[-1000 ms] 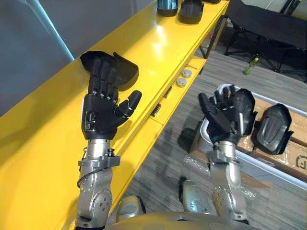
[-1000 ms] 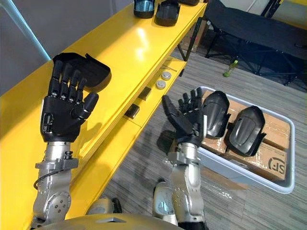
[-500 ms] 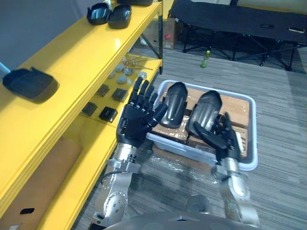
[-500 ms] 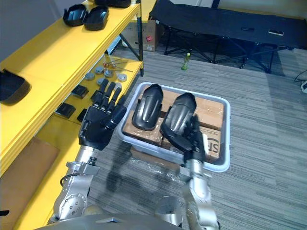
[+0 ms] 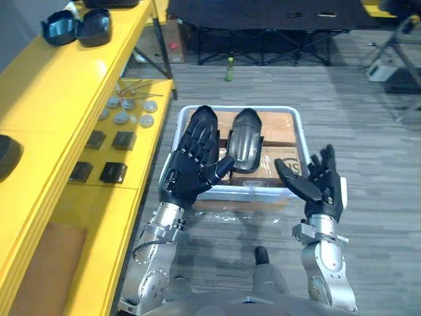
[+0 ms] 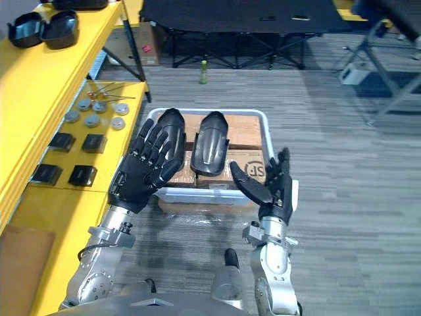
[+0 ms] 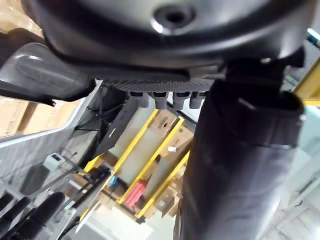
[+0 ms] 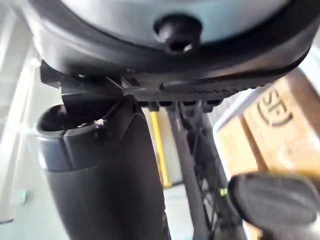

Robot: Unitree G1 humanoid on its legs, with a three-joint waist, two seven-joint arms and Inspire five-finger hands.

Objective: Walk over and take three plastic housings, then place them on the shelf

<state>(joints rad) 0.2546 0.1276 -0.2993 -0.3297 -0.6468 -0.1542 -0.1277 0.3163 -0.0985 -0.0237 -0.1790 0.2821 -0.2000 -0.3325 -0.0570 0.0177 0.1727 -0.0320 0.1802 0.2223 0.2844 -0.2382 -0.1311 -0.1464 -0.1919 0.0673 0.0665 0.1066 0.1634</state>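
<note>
Housing (image 5: 6, 157) on shelf (image 5: 52, 92), left eye view

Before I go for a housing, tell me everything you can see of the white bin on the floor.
The white bin is a shallow rectangular plastic tub with rounded corners, level, down on the grey floor beside the yellow shelf. Brown cardboard boxes fill it; the left housing and right housing lie side by side on them. The open left hand overlaps its near rim, contact unclear. The open right hand is by its near right corner.
</note>
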